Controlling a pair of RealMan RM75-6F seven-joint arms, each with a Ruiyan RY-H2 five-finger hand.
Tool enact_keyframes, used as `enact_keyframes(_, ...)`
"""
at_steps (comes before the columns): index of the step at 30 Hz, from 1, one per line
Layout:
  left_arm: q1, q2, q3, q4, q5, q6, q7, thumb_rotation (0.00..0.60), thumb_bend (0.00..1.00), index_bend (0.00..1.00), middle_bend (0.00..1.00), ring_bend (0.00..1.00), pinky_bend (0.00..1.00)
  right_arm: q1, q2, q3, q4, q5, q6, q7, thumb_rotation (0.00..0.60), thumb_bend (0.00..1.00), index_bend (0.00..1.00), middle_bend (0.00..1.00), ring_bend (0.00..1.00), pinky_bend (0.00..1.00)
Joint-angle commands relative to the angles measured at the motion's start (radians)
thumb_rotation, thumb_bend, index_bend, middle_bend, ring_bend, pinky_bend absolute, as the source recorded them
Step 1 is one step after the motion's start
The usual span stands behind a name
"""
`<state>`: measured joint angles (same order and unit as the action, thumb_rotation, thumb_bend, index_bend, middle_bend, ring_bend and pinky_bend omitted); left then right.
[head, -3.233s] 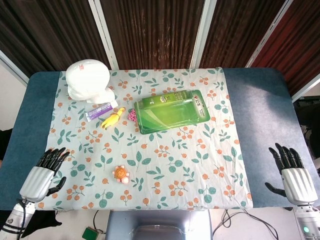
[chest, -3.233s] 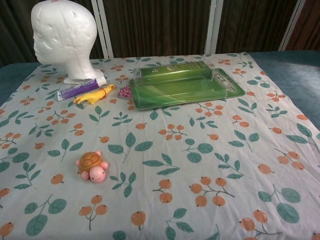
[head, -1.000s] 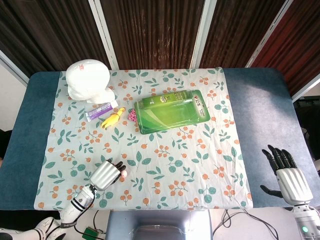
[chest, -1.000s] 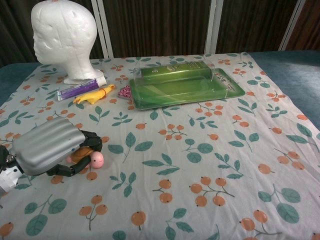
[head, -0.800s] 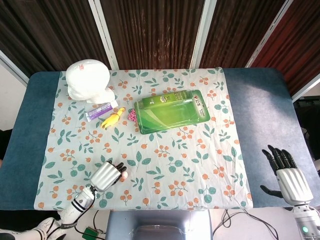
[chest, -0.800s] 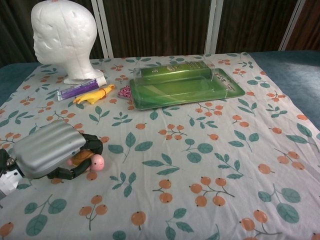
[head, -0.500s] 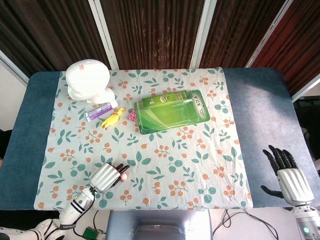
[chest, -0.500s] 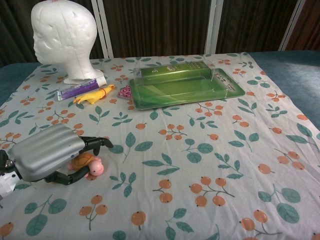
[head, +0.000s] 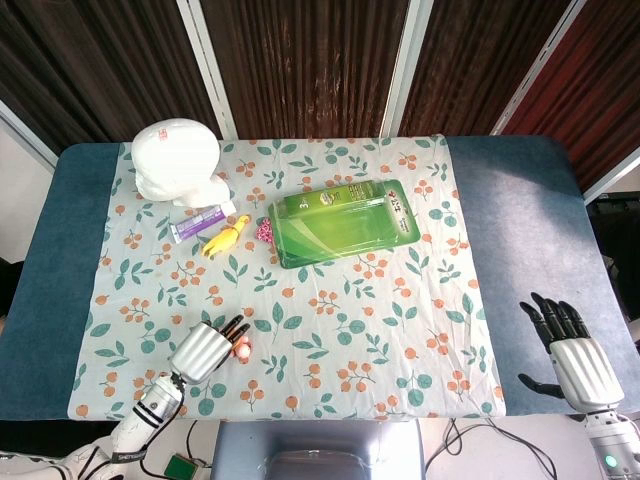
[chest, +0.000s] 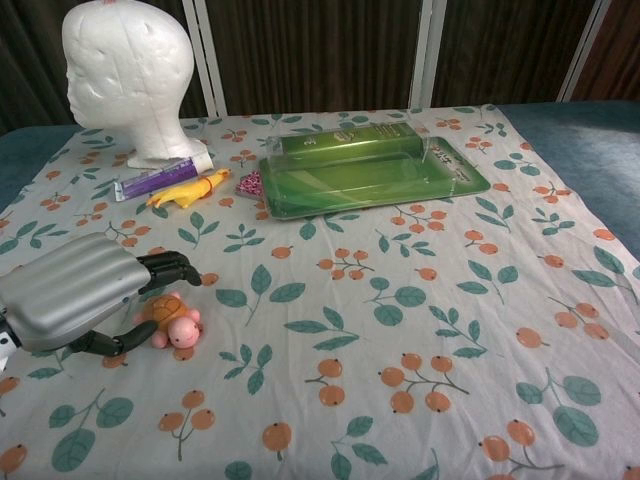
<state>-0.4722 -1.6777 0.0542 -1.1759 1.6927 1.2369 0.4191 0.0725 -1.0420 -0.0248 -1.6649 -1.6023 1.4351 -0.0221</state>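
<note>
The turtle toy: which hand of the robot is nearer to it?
Left. The left hand is right over the turtle toy, fingers around it; the right hand rests far across the table.

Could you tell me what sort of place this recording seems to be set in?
Probably a robot test bench: a table under a leaf-print cloth holds unrelated props, such as a foam head, a toy turtle and a green package.

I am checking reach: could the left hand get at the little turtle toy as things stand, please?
Probably yes: the left hand already sits over the turtle toy, fingers beside its shell, with nothing between them.
</note>
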Motion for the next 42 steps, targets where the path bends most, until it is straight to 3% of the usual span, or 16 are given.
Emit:
enact_keyframes(1,0.004,0.006,0.000,0.004,-0.013,-0.011,-0.010,0.600,0.43,0.32,0.34,0.86,0.80,-0.002,-0.001,0.001,0.000,0.002,0.003,-0.003,0.600,0.13,0.00,0.00,0.00,0.00)
enact_keyframes(9,-0.007,-0.002,0.007,0.029,-0.007,-0.024,-0.049,0.600,0.42,0.44,0.46,0.91,0.84,-0.001,-0.003,0.002,0.000,0.007,-0.002,-0.011,0.600,0.13,0.00,0.00,0.00,0.00)
enact_keyframes(12,-0.011,-0.015,0.009,0.051,0.004,-0.014,-0.068,0.600,0.42,0.52,0.61,0.92,0.86,0.000,-0.003,0.003,0.000,0.011,-0.004,-0.012,0.600,0.13,0.00,0.00,0.00,0.00)
enact_keyframes(18,-0.013,-0.061,0.010,0.144,0.045,0.052,-0.115,0.600,0.46,0.83,0.92,0.99,0.92,-0.001,-0.001,0.004,0.000,0.012,0.000,-0.009,0.600,0.13,0.00,0.00,0.00,0.00)
enact_keyframes(26,-0.013,-0.099,0.015,0.215,0.071,0.105,-0.160,0.600,0.46,0.87,0.98,1.00,0.93,-0.002,0.000,0.002,-0.002,0.009,0.000,-0.009,0.600,0.13,0.00,0.00,0.00,0.00)
enact_keyframes(29,-0.012,-0.093,0.022,0.211,0.062,0.086,-0.174,0.600,0.45,0.79,0.91,0.99,0.92,-0.002,0.000,0.003,-0.002,0.011,0.000,-0.008,0.600,0.13,0.00,0.00,0.00,0.00)
enact_keyframes(32,-0.013,-0.071,0.024,0.172,0.043,0.053,-0.163,0.600,0.42,0.40,0.63,0.94,0.88,-0.002,0.001,0.002,-0.002,0.009,-0.001,-0.008,0.600,0.13,0.00,0.00,0.00,0.00)
enact_keyframes(34,-0.010,-0.057,0.021,0.141,0.032,0.046,-0.157,0.600,0.38,0.13,0.39,0.92,0.87,-0.002,0.001,0.002,-0.002,0.009,-0.001,-0.008,0.600,0.13,0.00,0.00,0.00,0.00)
enact_keyframes(37,-0.003,-0.027,0.019,0.081,0.019,0.045,-0.141,0.600,0.36,0.00,0.15,0.85,0.84,-0.003,0.002,0.002,-0.003,0.009,0.001,-0.007,0.600,0.13,0.00,0.00,0.00,0.00)
enact_keyframes(40,0.016,0.027,0.020,-0.009,-0.006,0.043,-0.104,0.600,0.35,0.00,0.03,0.70,0.75,-0.005,0.003,0.001,-0.003,0.006,0.005,-0.006,0.600,0.13,0.00,0.00,0.00,0.00)
enact_keyframes(42,0.030,0.065,0.022,-0.070,-0.023,0.042,-0.082,0.600,0.35,0.00,0.00,0.58,0.68,-0.005,0.004,0.001,-0.003,0.004,0.007,-0.005,0.600,0.13,0.00,0.00,0.00,0.00)
